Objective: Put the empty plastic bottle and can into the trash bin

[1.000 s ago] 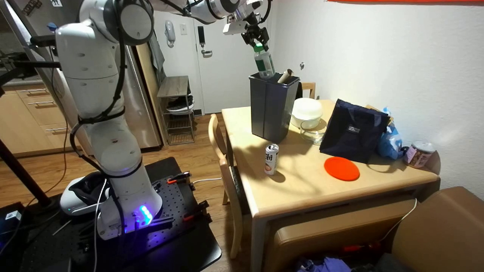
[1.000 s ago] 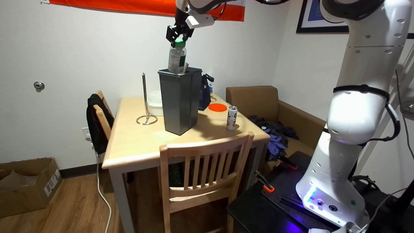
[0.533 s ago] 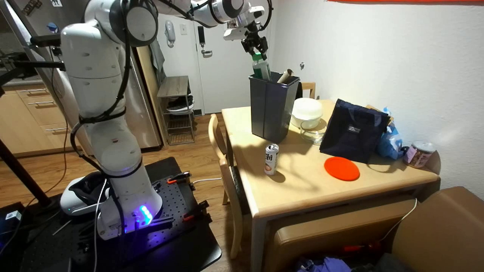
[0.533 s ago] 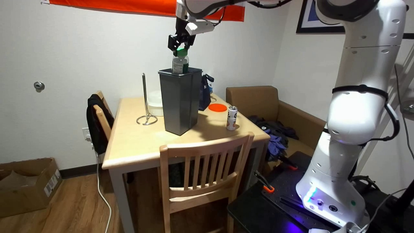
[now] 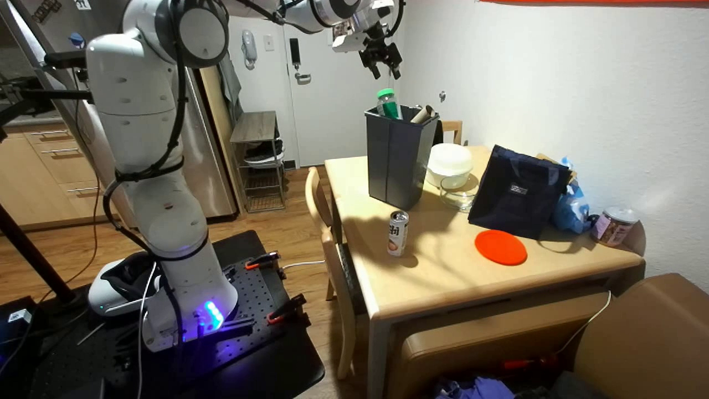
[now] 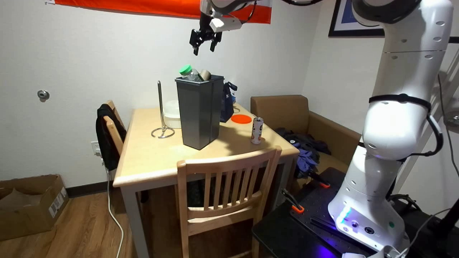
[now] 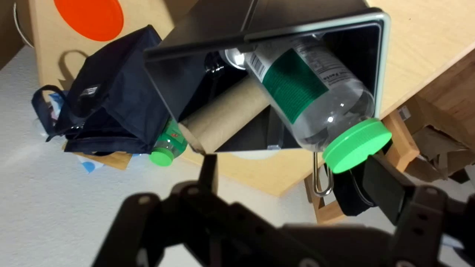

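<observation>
The clear plastic bottle [image 7: 308, 81] with its green cap leans inside the dark trash bin [image 5: 394, 160], cap and shoulder sticking out above the rim. Just above it in both exterior views, my gripper [image 5: 386, 75] hangs open and apart from the bottle, with nothing between its fingers. Seen from the wrist, the green cap lies beyond the open jaws, overlapping one finger in the picture. Upright on the table, in front of the bin, stands the white-and-silver can [image 5: 397, 235]; it is out of the wrist view. The bottle's lower end is inside the bin.
A cardboard tube [image 7: 226, 111] also pokes out of the bin. Around it on the table are a metal ring stand [image 6: 163, 118], a white container [image 5: 450, 160], a dark bag [image 5: 518, 191] and a flat orange disc [image 5: 500, 247]. A wooden chair [image 6: 229, 161] stands at the table.
My gripper came down with the bottle, then opened and rose away. The bottle dropped lower and tipped over against the bin's rim. The can has not moved.
</observation>
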You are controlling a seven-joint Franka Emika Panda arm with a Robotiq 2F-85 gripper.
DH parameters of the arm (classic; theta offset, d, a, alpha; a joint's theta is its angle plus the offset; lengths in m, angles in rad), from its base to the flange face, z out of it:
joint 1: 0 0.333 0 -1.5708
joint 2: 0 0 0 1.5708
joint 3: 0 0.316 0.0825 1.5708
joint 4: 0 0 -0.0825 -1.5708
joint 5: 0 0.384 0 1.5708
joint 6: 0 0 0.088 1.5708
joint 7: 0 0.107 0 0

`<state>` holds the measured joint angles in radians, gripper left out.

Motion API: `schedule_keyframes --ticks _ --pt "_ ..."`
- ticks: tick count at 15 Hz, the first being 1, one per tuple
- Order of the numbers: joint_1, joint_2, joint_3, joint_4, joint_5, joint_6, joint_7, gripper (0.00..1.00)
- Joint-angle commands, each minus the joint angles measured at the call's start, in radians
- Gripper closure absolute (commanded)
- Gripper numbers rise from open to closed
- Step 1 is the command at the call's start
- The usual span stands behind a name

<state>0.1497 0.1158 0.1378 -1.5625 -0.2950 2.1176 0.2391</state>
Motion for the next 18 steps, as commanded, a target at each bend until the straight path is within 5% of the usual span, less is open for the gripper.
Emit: schedule_keyframes --ticks 1,12,18 --pt "0.006 -0.093 -0.019 -0.001 -0.035 -0.046 0.025 0.00" --pt "-0.054 -0.234 -0.025 -0.145 -0.031 -0.266 0.152 0.00" --pt "-0.075 -0.224 -0.043 -0.335 0.036 -0.063 0.162 0.00"
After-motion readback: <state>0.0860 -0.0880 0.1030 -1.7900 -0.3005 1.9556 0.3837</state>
